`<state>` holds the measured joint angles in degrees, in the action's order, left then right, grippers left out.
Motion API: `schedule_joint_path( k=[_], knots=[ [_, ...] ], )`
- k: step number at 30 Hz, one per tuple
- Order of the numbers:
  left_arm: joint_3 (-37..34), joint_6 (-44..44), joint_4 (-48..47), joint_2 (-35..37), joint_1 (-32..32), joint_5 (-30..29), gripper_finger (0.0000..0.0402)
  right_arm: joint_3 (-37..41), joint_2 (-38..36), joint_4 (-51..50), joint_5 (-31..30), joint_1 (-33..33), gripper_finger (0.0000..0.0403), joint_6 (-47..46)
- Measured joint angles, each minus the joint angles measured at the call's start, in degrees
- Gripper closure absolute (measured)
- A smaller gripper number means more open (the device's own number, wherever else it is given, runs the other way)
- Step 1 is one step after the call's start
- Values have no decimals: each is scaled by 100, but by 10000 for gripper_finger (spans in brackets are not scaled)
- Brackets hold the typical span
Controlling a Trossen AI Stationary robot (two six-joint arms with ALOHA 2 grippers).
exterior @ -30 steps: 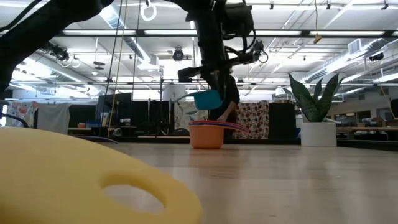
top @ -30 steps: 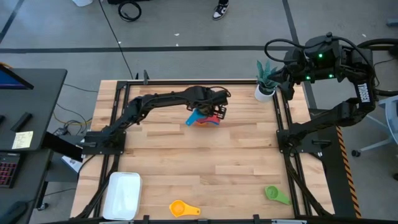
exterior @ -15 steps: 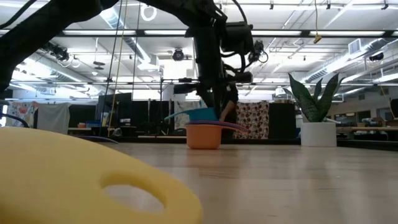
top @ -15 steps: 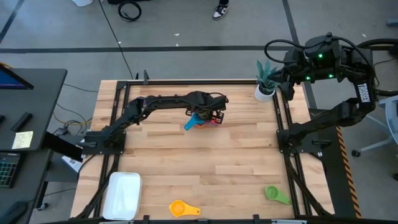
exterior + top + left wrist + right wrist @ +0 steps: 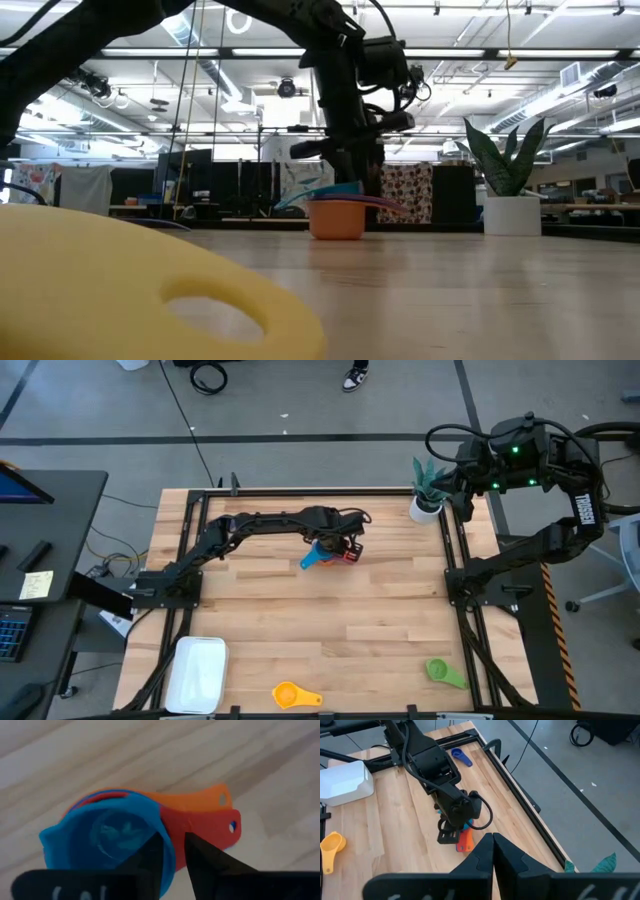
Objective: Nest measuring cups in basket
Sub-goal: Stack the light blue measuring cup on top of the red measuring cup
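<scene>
My left gripper (image 5: pixel 338 546) stands over a stack of measuring cups at the table's far middle. It is letting go of a light blue cup (image 5: pixel 105 835) that sits in a red cup (image 5: pixel 210 827), which sits in an orange cup (image 5: pixel 337 220). A yellow cup (image 5: pixel 290 695) and a green cup (image 5: pixel 440 672) lie near the front edge. A dark blue cup (image 5: pixel 460 756) lies by the far rail. The white basket (image 5: pixel 197 672) rests at the front left. My right gripper (image 5: pixel 492 840) is shut and empty, held high at the far right. My left gripper is letting go of the light blue cup's rim (image 5: pixel 167 851), on the side toward the red handle. One finger (image 5: pixel 150 855) is inside the bowl and one (image 5: pixel 200 857) is outside. The fingers point down from above. The cup rests in the stack, its handle (image 5: pixel 308 562) sticking out.
A white potted plant (image 5: pixel 425 495) stands at the far right corner, just beside the right arm. Black rails run along the table's left, right and far sides. Bare wood lies between the stack and the cups at the front edge.
My left gripper has gone down with the light blue cup. The cup hung clear above the stack a second ago and now sits in the red and orange cups. The gripper is opening to let it go.
</scene>
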<state>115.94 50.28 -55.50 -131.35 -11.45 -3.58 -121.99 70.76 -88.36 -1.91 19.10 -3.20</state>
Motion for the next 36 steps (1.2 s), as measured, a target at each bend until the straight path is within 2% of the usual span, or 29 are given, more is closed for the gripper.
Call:
schedule_joint_path(
  k=[5,10,17,22,33,36],
  knots=[
    [0,-442,-5,27,-1,447,312,0,0,-2,0,-1,392,0],
    [7,-499,1,52,-1,895,311,0,0,-2,0,0,392,-1],
    [7,-646,-1,52,-14,999,311,0,0,-2,0,0,392,0],
    [7,-613,-3,52,-65,1356,311,0,0,-4,2,-1,392,35],
    [11,-670,27,402,-91,1370,311,0,-2,-12,2,-1,392,42],
    [11,-749,67,509,-102,1197,311,0,-2,-13,2,-1,392,40]
  ],
)
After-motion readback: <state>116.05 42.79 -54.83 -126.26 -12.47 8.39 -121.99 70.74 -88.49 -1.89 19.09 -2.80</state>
